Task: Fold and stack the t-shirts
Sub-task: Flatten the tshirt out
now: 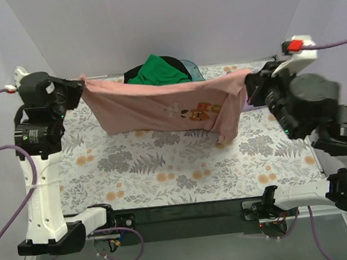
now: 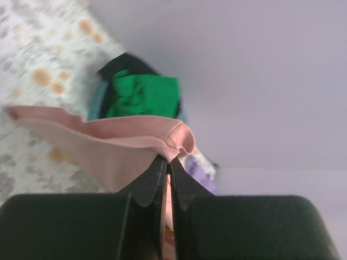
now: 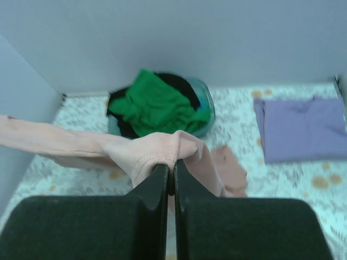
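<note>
The dusty pink t-shirt with its small chest graphic hangs stretched in the air between both grippers, above the far half of the table. My left gripper is shut on its left corner. My right gripper is shut on its right corner. A green t-shirt lies on a black one in a basket at the back centre. The lavender t-shirt lies flat on the table at the right, mostly hidden behind my right arm in the top view.
The table carries a floral cloth. Grey walls close the back and both sides. The basket stands against the back wall, just behind the hanging shirt.
</note>
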`<state>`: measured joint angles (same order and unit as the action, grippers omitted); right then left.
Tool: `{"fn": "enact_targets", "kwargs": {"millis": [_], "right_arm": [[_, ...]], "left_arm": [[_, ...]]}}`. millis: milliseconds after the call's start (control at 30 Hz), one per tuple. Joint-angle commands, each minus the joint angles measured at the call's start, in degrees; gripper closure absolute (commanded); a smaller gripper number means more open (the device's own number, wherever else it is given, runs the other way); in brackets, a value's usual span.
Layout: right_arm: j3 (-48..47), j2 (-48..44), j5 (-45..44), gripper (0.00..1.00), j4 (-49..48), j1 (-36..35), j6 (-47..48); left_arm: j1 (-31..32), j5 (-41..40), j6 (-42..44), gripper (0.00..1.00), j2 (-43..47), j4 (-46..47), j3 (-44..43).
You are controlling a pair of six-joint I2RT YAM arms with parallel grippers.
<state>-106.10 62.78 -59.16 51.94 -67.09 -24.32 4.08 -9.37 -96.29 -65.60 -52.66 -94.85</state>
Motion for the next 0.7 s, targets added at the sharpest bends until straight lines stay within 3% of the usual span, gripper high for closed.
{"fn": "enact_targets", "kwargs": {"millis": [0,67,133,200,367,533,667], "right_arm": [[-9.5,0.8,8.0,0.99,-12.8,0.1,25.8],[-18.3,1.7,13.2,0.99,-14.7,0.0,28.7],[-23.4,1.6,23.9,0.99,-17.5,0.1,32.0],[-22.8,-1.0,35.0,0.99,-20.7,0.1,33.8],[-20.1,-6.0,46.4,0.99,-29.1,0.1,34.3],[-21.3,-5.7,43.0,0.99,-30.5,0.1,36.6],[-15.6,-4.8,28.3,0.99,-36.5,0.1,42.6]], "left_arm": [[-0.3,3.5,3.6,1.00,0.5,-0.2,-15.3],[-0.2,6.0,5.4,1.00,-0.5,-0.1,-21.4],[-0.2,8.5,6.5,1.00,-0.9,0.5,-29.5],[-0.2,13.1,7.3,1.00,-0.9,1.1,-34.5],[-0.2,14.0,7.3,1.00,3.5,6.0,-36.2],[-0.3,11.7,7.0,1.00,5.2,8.0,-34.7],[-0.2,11.2,7.3,1.00,4.2,8.8,-28.3]]}}
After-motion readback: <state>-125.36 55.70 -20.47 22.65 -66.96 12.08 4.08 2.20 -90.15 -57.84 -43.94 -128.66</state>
